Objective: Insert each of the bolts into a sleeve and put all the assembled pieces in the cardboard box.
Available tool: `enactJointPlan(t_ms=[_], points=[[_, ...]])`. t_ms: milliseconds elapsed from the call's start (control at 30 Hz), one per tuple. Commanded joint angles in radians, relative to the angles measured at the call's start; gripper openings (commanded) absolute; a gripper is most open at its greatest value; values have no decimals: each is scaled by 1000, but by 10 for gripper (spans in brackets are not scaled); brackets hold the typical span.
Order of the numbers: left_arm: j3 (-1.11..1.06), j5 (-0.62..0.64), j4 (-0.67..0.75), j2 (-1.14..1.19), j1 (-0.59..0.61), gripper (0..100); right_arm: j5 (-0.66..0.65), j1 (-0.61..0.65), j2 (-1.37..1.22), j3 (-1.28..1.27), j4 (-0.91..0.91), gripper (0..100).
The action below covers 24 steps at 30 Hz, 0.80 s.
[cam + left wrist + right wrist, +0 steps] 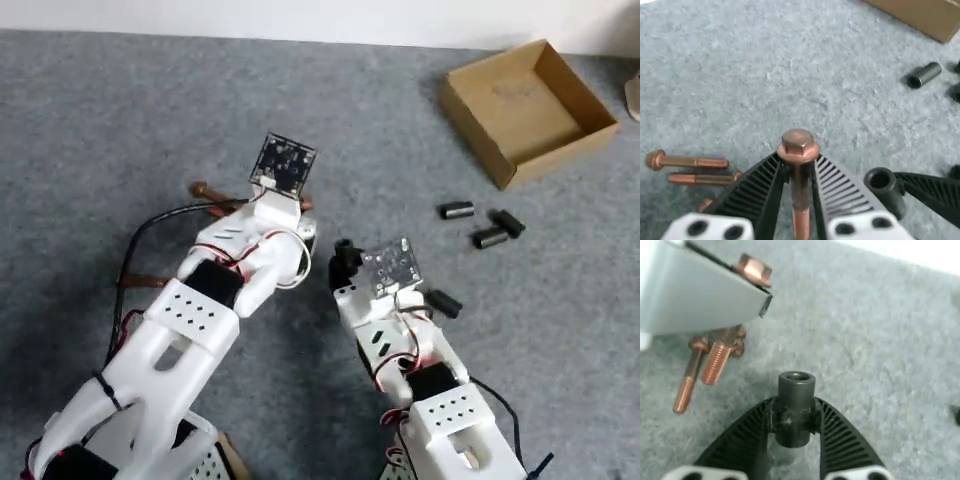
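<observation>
My left gripper is shut on a copper bolt, head pointing away from the wrist. My right gripper is shut on a black sleeve with its bore facing outward. The two grippers sit close together at mid-table, left gripper just left of the right gripper. From the right wrist, the held bolt's threaded end hangs a short way from the sleeve's mouth. Loose bolts lie on the carpet by the left arm. The cardboard box stands open at the back right.
Three loose black sleeves lie on the grey carpet between the right arm and the box. Another dark piece sits beside the right arm. More copper bolts lie behind the left arm.
</observation>
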<state>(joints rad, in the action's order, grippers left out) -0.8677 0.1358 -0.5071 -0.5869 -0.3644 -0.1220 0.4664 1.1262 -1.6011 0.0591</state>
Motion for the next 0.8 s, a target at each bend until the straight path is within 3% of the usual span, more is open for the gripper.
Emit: enactJointPlan(t_ms=[0, 167, 400, 467, 567, 767], points=[[27, 12, 74, -4, 8, 7, -34, 13, 18, -16, -61, 5], [25, 8, 192, 5, 8, 7, -61, 33, 18, -51, -61, 5], [25, 25, 195, 4, 4, 6, -61, 58, 18, -53, -61, 5], [25, 130, 195, 4, 8, 6, -61, 58, 18, -53, -61, 5], [25, 394, 192, 4, 12, 6, -61, 58, 18, -53, -61, 5], [25, 503, 192, 2, 13, 6, -61, 58, 18, -53, -61, 5]])
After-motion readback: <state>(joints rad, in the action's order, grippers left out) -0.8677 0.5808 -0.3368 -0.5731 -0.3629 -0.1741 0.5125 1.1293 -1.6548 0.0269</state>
